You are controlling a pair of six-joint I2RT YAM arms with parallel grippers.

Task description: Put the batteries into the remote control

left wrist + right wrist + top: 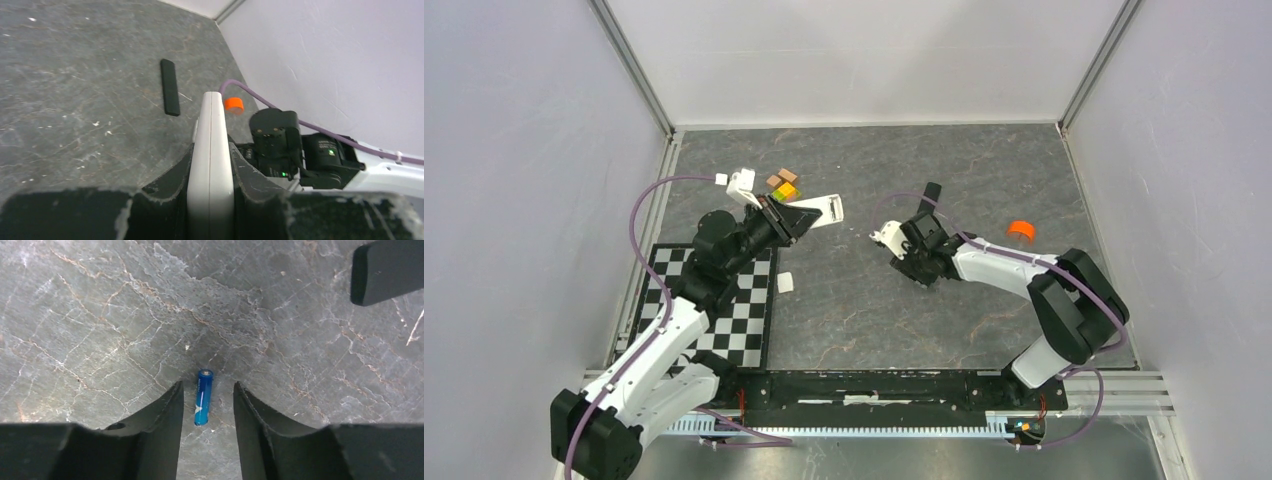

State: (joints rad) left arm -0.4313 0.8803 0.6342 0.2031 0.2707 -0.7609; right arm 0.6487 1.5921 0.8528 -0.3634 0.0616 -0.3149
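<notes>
My left gripper (210,147) is shut on the white remote control (211,115), gripping it edge-on with its free end pointing away. In the top view this gripper (796,217) holds the remote (826,210) above the table, left of centre. A bright blue battery (203,397) lies flat on the grey table. My right gripper (207,386) is open over it, one finger on each side, neither touching. From above, the right gripper (914,255) points down at mid-table and hides the battery.
A slim black bar (170,94) lies on the table beyond the right gripper, its end showing in the right wrist view (387,270). An orange round cap (1021,229) sits to the right. Coloured blocks (782,185) and white bits (785,282) lie near a checkerboard mat (724,310).
</notes>
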